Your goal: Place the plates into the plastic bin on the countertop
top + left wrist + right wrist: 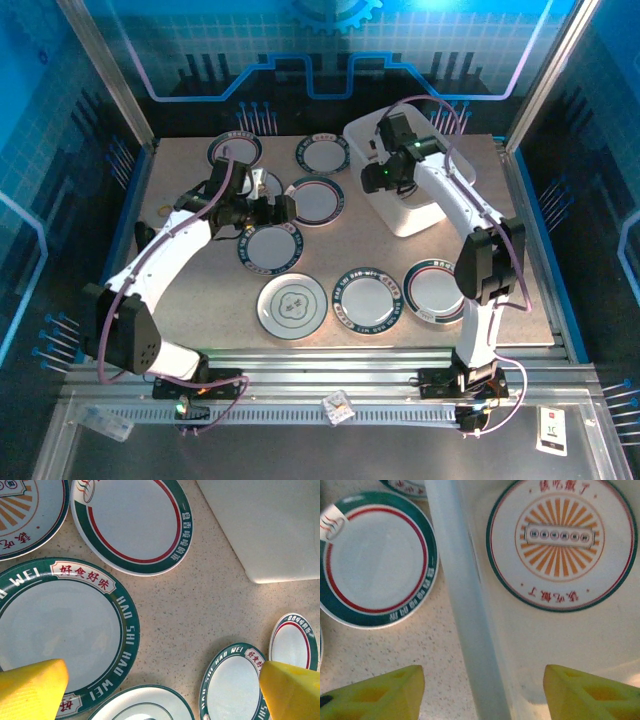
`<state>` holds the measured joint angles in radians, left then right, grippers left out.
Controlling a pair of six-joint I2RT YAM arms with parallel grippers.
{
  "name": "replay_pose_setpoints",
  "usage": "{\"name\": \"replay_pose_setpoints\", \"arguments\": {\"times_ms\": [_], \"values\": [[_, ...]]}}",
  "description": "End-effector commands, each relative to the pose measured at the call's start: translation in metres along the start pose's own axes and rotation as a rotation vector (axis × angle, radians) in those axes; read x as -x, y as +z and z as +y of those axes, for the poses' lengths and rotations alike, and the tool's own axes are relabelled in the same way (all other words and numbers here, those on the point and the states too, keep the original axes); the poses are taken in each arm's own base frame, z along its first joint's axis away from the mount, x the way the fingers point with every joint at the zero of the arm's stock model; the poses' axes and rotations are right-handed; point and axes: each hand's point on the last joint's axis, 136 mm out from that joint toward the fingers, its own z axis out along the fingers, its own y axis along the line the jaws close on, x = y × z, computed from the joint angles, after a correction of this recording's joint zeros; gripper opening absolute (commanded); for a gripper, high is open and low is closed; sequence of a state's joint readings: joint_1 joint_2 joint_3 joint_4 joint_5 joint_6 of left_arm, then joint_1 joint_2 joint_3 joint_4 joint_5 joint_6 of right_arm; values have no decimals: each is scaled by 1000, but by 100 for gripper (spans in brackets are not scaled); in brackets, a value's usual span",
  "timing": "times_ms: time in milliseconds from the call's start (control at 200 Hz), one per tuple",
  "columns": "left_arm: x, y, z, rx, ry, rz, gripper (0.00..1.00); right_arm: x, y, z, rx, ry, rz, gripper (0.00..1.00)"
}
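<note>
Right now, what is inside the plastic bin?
One plate with an orange sunburst centre lies flat on the floor of the plastic bin. From above, the right arm covers part of it, so that part is hidden.

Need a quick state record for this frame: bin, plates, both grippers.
bin: white plastic tub, far right of the countertop
in bin: one orange sunburst plate, lying flat
on countertop: eight plates, one partly hidden under the left arm
left gripper: open, empty, above the plates on the countertop
right gripper: open, empty, one finger over the bin, the other over the countertop
</note>
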<state>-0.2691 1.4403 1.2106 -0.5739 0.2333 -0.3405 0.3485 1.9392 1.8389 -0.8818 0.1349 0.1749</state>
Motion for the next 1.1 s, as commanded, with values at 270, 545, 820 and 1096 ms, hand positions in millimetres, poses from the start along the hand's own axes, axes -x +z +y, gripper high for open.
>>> {"name": "replay_pose_setpoints", "arguments": {"times_ms": [270,545,820,1096], "values": [[-6,-2,-9,-27,11,-14,99,-26,-24,-15,-60,-34,-4,50],[-9,1,-9,-32,9,-14,99,-55,-32,-26,-70,40,28,46],[-12,4,-9,-35,9,-6,99,-78,-40,-34,-89,80,46,44],[-13,5,-12,-46,7,-4,99,-76,-65,-43,-101,108,1,58]]}}
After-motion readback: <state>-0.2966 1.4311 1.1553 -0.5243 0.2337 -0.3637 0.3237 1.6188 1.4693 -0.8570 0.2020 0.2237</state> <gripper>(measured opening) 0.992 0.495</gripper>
